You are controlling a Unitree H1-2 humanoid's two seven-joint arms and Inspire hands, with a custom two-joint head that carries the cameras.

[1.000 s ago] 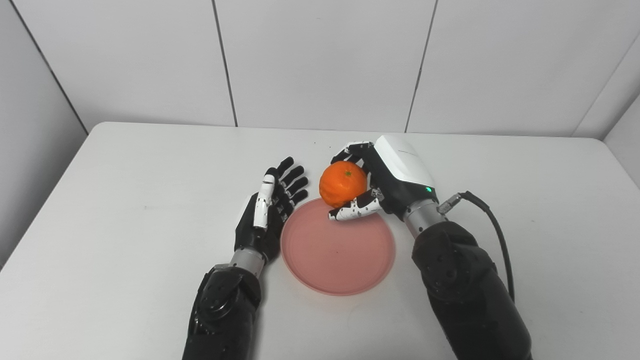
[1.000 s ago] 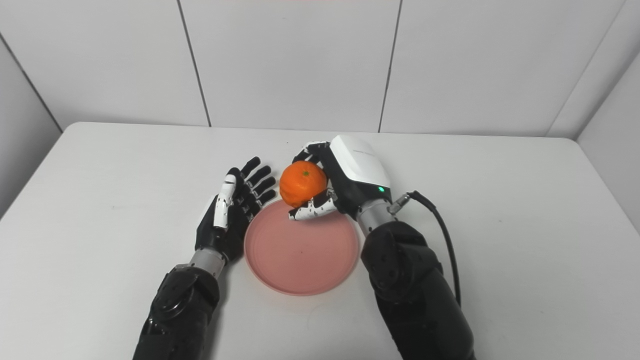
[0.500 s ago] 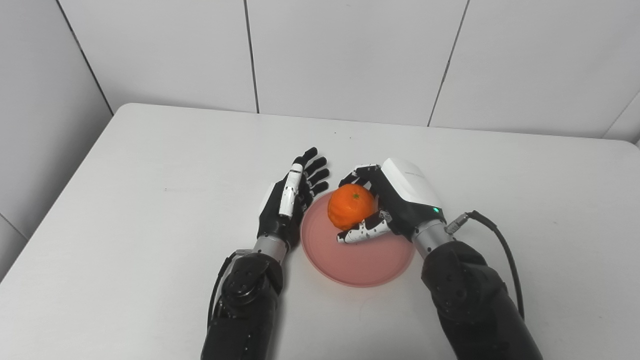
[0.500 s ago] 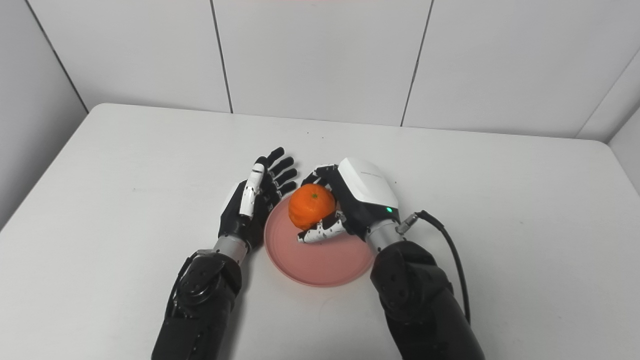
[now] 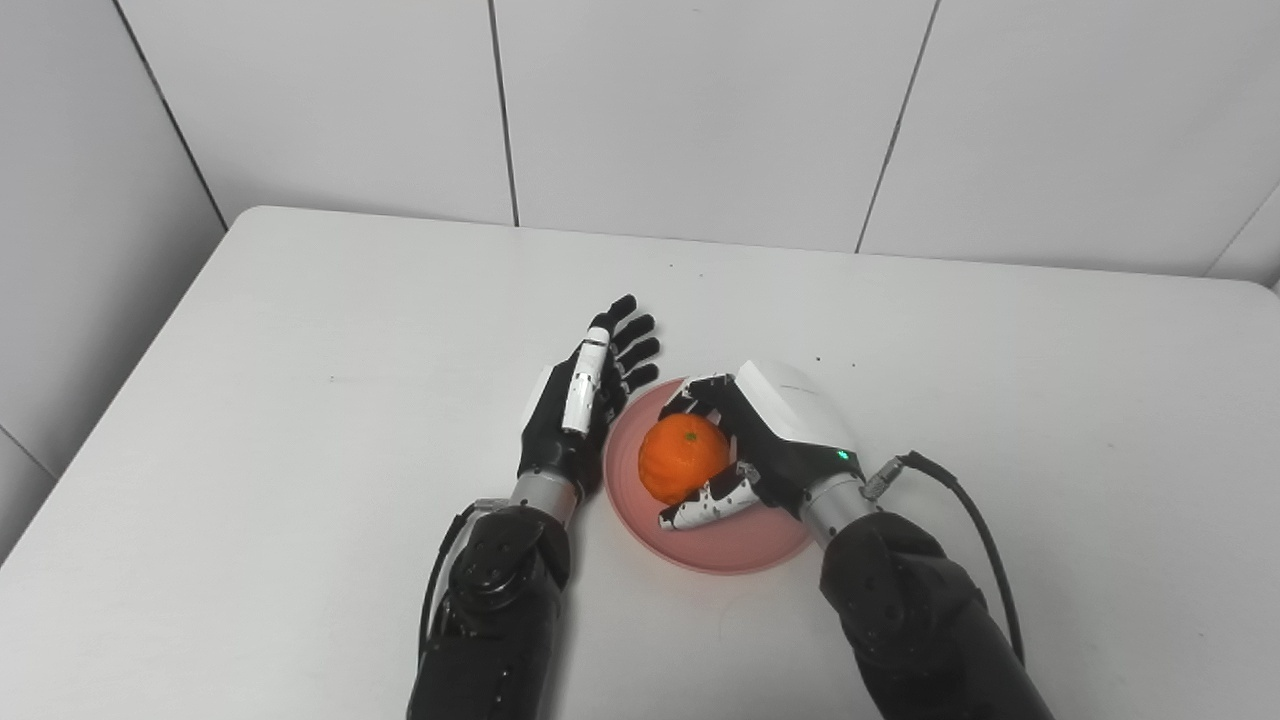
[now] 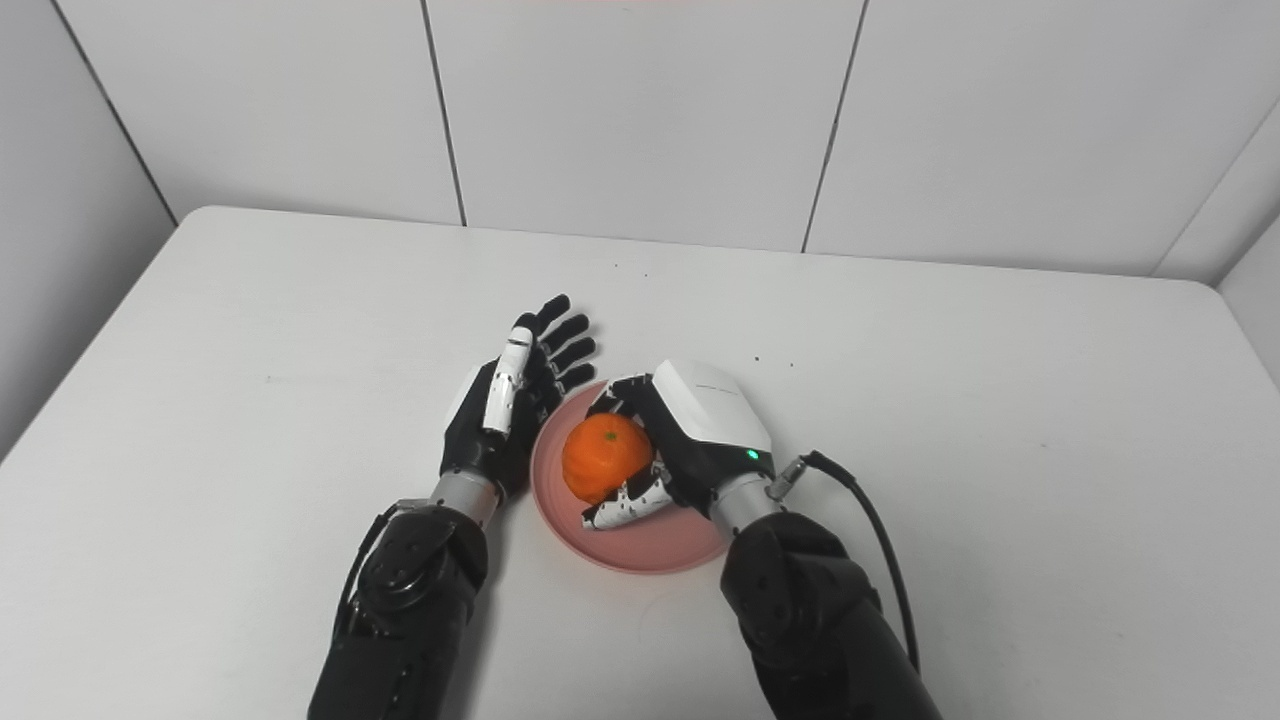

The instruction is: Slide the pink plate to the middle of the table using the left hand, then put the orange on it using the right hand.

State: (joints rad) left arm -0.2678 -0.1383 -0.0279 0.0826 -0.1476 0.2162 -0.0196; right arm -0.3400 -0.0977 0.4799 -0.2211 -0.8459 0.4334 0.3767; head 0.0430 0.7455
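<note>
White table point(image 5: 300, 420) before a white panelled wall point(image 5: 700, 110). Near the middle lies the pink plate point(image 5: 745, 548). Over it the right hand point(image 5: 765, 450) clasps the orange point(image 5: 682, 458), fingers and thumb wrapped round the fruit. Left hand point(image 5: 580, 405), released with fingers spread, stands edge-on just beside the plate's left rim.
</note>
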